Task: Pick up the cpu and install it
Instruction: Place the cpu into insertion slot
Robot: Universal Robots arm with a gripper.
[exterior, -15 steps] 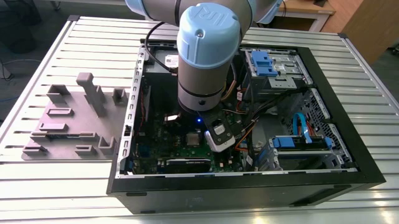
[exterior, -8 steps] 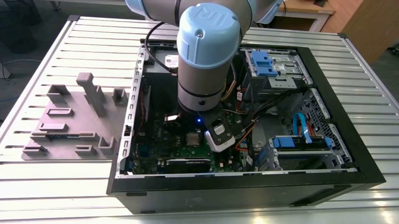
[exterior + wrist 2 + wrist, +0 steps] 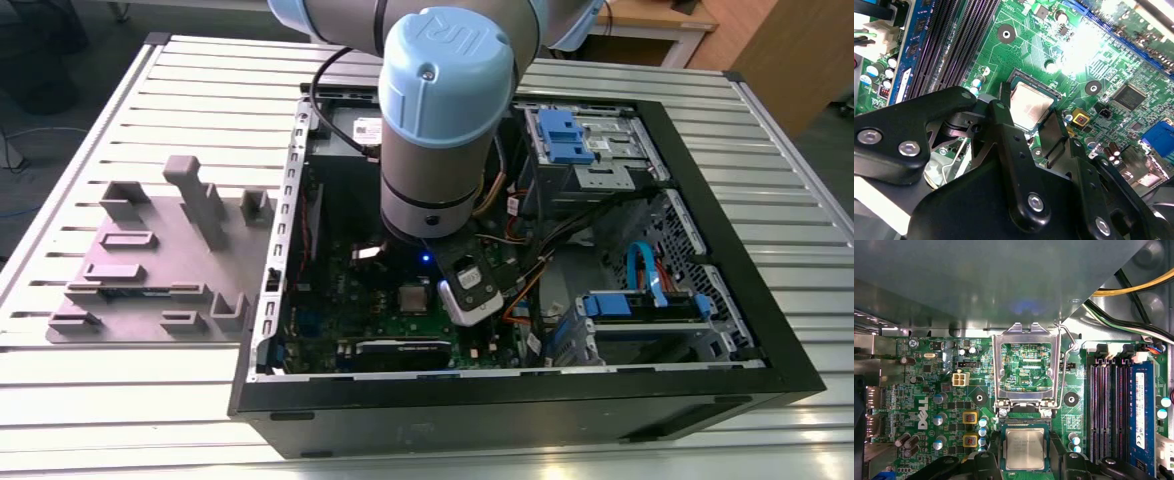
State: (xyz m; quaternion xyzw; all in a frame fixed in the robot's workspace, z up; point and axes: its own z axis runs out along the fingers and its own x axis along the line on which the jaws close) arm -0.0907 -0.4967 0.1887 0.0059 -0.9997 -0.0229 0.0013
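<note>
The cpu [image 3: 1025,449], a small square chip with a pale silver top, lies flat in the dark socket on the green motherboard [image 3: 929,390]. My gripper [image 3: 1025,466] straddles it, one black finger [image 3: 985,466] against each of two opposite edges, shut on the chip. In the second wrist view the cpu [image 3: 1029,106] sits between the same fingertips [image 3: 1003,102] of the gripper [image 3: 1026,110]. The socket's metal load frame [image 3: 1026,365] stands swung open just beyond the chip. In the exterior view the arm [image 3: 441,120] reaches down into the open computer case, above the cpu [image 3: 416,297].
Black memory slots [image 3: 1104,410] and a blue memory stick [image 3: 1140,410] run beside the socket. Yellow and black cables [image 3: 1134,290] hang near the case wall. A grey parts holder [image 3: 154,255] lies on the slatted table at the exterior view's left, outside the case [image 3: 747,330].
</note>
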